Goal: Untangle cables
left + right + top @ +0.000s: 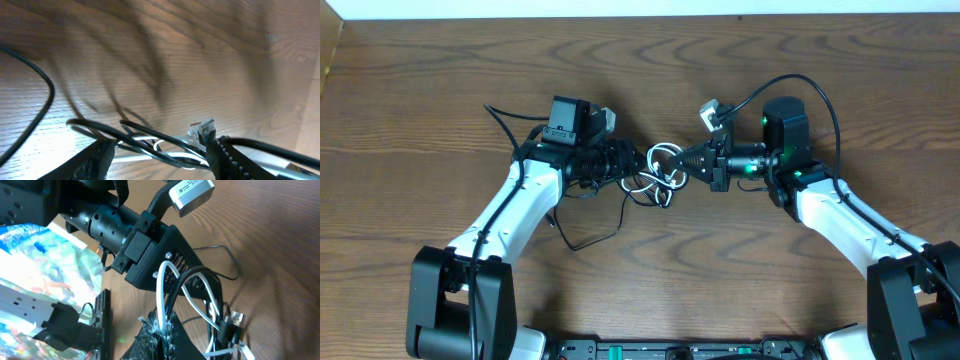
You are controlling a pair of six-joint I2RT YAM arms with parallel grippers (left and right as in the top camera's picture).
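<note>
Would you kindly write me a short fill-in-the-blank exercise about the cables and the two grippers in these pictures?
1. The table under the cables is made of ___.
2. The cords in the bundle are black and ___.
3. In the overhead view the bundle sits ___ the left gripper and the right gripper.
4. In the left wrist view the left gripper's jaws stand ___, with cords crossing the gap.

Missing words: wood; white; between; open.
</note>
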